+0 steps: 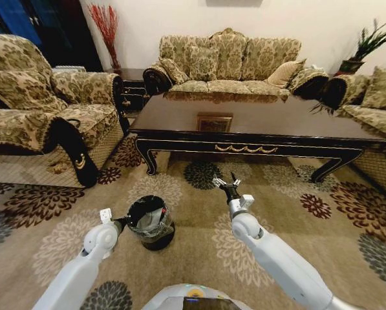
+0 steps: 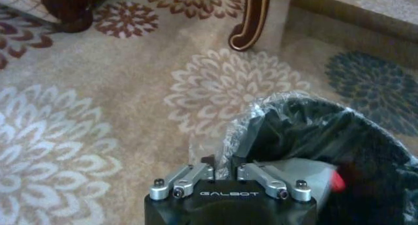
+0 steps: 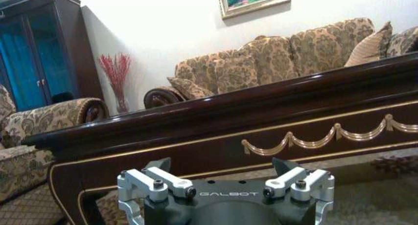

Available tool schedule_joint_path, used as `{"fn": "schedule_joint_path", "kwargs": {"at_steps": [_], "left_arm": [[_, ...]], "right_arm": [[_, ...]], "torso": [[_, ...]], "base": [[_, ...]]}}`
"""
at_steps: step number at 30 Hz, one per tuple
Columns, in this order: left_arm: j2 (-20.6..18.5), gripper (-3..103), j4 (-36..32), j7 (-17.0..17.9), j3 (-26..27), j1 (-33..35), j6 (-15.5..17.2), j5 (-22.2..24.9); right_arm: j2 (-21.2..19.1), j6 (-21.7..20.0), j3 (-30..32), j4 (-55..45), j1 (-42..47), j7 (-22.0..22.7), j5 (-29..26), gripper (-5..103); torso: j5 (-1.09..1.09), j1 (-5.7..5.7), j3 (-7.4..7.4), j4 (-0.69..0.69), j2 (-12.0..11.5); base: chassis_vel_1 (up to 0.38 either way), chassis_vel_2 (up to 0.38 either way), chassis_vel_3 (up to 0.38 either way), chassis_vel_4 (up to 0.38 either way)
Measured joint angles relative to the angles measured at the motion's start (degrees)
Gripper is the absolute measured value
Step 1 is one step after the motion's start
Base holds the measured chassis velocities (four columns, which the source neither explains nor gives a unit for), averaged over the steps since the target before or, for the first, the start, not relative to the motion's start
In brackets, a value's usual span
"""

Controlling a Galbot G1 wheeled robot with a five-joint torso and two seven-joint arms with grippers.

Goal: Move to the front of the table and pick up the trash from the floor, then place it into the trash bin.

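Note:
The black trash bin (image 1: 151, 223) with its crinkled bag stands on the flowered carpet floor (image 1: 199, 258) in front of the dark table (image 1: 257, 119). My left gripper (image 1: 123, 223) is at the bin's near rim. In the left wrist view its fingers (image 2: 196, 172) are drawn together, with the bag's edge (image 2: 230, 137) showing behind them. Inside the bin (image 2: 326, 137) lies a pale grey piece with a red bit (image 2: 334, 181). Loose trash on the floor is out of view. My right gripper (image 1: 226, 183) hangs open and empty above the carpet, facing the table's gold-trimmed rail (image 3: 313, 137).
An armchair (image 1: 37, 110) stands at the left, a sofa (image 1: 228, 61) behind the table and another seat (image 1: 374, 103) at the right. A curved table leg (image 2: 248, 19) rises just beyond the bin. Open carpet lies around the bin and before the table.

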State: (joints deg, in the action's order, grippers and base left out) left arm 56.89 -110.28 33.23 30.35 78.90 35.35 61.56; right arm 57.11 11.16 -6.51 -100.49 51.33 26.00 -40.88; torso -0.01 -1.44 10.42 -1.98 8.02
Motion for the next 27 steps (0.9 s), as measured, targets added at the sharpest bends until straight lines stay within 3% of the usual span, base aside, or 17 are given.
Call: {"fn": "schedule_joint_path", "kwargs": {"at_steps": [1,3,5,7,8,10,12,13,16,18,19,20,21,25,27], "left_arm": [[-0.2,16,-0.5,0.3,0.2,0.8,-0.3,-0.2],[-0.6,32,-2.0,1.5,0.9,2.6,-1.3,-0.6],[-0.7,32,-2.5,1.7,1.2,3.1,-1.5,-0.8],[-1.7,43,-5.4,2.1,3.3,5.5,-2.3,-1.0],[-1.7,43,-5.4,2.1,3.3,5.5,-2.3,-1.0],[-3.1,49,-9.9,2.1,5.8,8.2,-4.0,-1.2],[-4.6,60,-17.5,1.2,9.3,11.1,-8.0,-2.4],[-4.6,60,-17.5,1.2,9.3,11.1,-8.0,-2.4],[-4.5,76,-24.4,-3.6,14.2,15.1,-15.9,-6.5],[-4.1,76,-25.5,-5.3,15.4,16.1,-17.7,-8.0],[-3.8,82,-26.1,-6.3,16.2,16.8,-18.8,-9.2],[-2.5,92,-26.9,-9.7,18.5,18.7,-21.8,-14.4],[-2.5,92,-26.9,-9.7,18.5,18.7,-21.8,-14.4],[1.7,99,-27.9,-17.4,23.3,23.0,-25.7,-21.3],[2.0,100,-27.9,-18.4,23.6,23.5,-26.2,-21.9]], "right_arm": [[-0.1,0.0,0.2,-0.1,0.2,0.1,0.0,100],[-0.5,0.0,0.3,-0.5,0.6,1.0,-0.3,100],[-0.6,0.0,0.3,-0.6,0.7,1.3,-0.3,100],[-1.1,0.8,0.4,-0.9,1.1,2.3,-0.5,100],[-1.1,0.8,0.4,-0.9,1.1,2.3,-0.5,100],[-1.5,1.3,0.8,-0.9,1.6,2.5,-0.4,100],[-1.9,1.7,2.7,-1.1,2.9,2.5,-0.2,100],[-1.9,1.7,2.7,-1.1,2.9,2.5,-0.2,100],[-2.5,2.5,4.9,-1.3,4.3,1.9,0.1,100],[-2.7,2.7,5.4,-1.4,4.6,1.6,0.1,100],[-2.8,2.9,5.7,-1.4,4.8,1.3,0.1,100],[-3.0,3.3,6.5,-1.8,5.7,0.3,0.0,100],[-3.0,3.3,6.5,-1.8,5.7,0.3,0.0,100],[-3.7,4.1,9.0,-3.9,9.8,-2.2,0.8,100],[-3.8,4.3,9.3,-4.2,10.5,-2.5,1.2,100]], "torso": [[-0.01,0.0,0.0,-0.01,0.0],[0.01,0.0,0.0,-0.02,0.0],[-0.01,0.0,0.0,-0.02,0.0],[0.02,0.0,0.0,-0.03,0.0],[0.02,0.0,0.0,-0.03,0.0],[0.01,0.0,0.01,-0.05,0.0],[0.03,0.0,0.0,-0.04,0.0],[0.03,0.0,0.0,-0.04,0.0],[0.04,0.0,0.0,0.01,0.0],[0.02,0.0,0.0,0.0,0.0],[0.02,0.0,0.0,-0.01,0.0],[0.01,0.0,0.0,-0.04,0.0],[0.01,0.0,0.0,-0.04,0.0],[0.01,0.0,0.0,-0.02,0.0],[0.01,0.0,0.0,-0.02,0.0]], "base": [[0.0,0.0,0.0,0.0],[0.0,0.0,0.0,0.0],[0.0,0.0,0.0,0.0],[0.0,0.0,0.0,0.0],[0.0,0.0,0.0,0.0],[0.0,0.0,0.0,0.0],[0.0,0.0,0.0,0.0],[0.0,0.0,0.0,0.0],[0.0,0.0,0.0,0.0],[0.0,0.0,0.0,0.0],[0.0,0.0,0.0,0.0],[0.0,0.0,0.0,0.0],[0.0,0.0,0.0,0.0],[0.0,0.0,0.0,0.0],[0.0,0.0,0.0,0.0]]}}
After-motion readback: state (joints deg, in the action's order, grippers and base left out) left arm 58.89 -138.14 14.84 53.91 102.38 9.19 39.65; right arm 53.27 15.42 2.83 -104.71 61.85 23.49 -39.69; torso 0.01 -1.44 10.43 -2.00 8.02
